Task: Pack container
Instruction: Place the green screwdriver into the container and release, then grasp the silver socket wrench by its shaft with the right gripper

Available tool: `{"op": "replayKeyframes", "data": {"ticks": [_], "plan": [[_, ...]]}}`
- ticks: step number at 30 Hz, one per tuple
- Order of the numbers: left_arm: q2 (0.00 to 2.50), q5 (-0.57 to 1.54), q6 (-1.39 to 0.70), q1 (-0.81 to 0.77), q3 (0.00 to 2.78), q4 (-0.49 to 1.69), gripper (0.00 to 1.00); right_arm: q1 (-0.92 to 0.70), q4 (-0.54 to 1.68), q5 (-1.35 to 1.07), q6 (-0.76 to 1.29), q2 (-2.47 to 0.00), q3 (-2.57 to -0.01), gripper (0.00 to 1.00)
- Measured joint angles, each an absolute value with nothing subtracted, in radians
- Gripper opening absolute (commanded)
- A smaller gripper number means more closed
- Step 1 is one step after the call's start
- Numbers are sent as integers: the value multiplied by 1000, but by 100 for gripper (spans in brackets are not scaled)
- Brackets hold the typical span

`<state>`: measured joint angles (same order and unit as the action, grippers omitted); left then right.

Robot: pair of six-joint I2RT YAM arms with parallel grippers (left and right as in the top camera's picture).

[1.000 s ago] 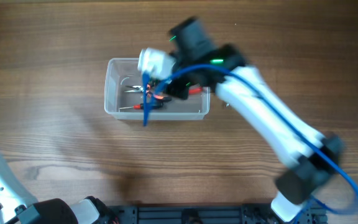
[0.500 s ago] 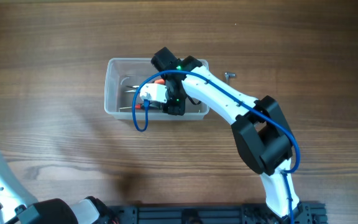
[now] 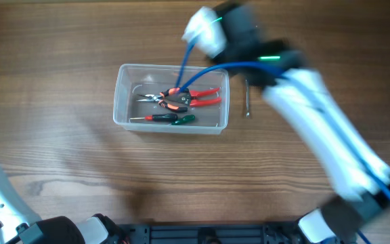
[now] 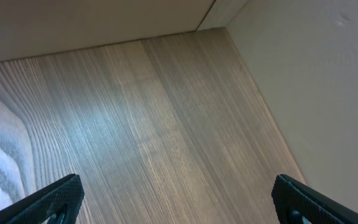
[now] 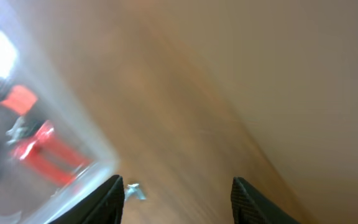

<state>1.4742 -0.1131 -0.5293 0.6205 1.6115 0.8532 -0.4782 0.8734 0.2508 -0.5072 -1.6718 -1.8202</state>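
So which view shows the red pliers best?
Overhead: the pliers lie whole inside the container. Right wrist shows only blurred red handles through its wall; left wrist shows none.

The container (image 3: 119, 95) is clear, the pliers (image 3: 207, 102) red-handled, one screwdriver (image 3: 185, 120) green, the table (image 3: 53, 156) brown wood-grain.

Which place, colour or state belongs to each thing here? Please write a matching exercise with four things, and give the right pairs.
Things:
1. pliers
2. thin metal piece
3. container
4. left gripper

Descriptions:
A. clear plastic, with hand tools inside
B. open, nothing between the fingers, above bare wood
C. on the table, outside the container, near its short end
D. red handles, lying inside the container

Pairs: 1-D, 2-C, 3-A, 4-B
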Motion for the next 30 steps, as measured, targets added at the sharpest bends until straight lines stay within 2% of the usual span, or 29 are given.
{"op": "replayKeyframes", "data": {"ticks": [4,6,8,12,15,19,30], "plan": [[1474,-113,-529,620,1612,853,100,-181,967,155,-187,-1552,-1850,44],[1474,-113,-529,620,1612,853,100,-92,1000,90,-35,-1577,-1797,35],[1474,-113,-529,620,1612,853,100,-60,1016,44,92,-1639,-1719,31],[1474,-113,-529,620,1612,853,100,-74,1036,-27,269,-1825,-1545,40],[1474,-113,-529,620,1612,853,100,-126,1013,-46,323,-1913,-1478,41],[1474,-113,-529,620,1612,853,100,-181,980,-61,347,-2015,-1475,52],[1474,-113,-529,620,1612,853,100,-201,866,-68,334,-2063,-1474,47]]}}
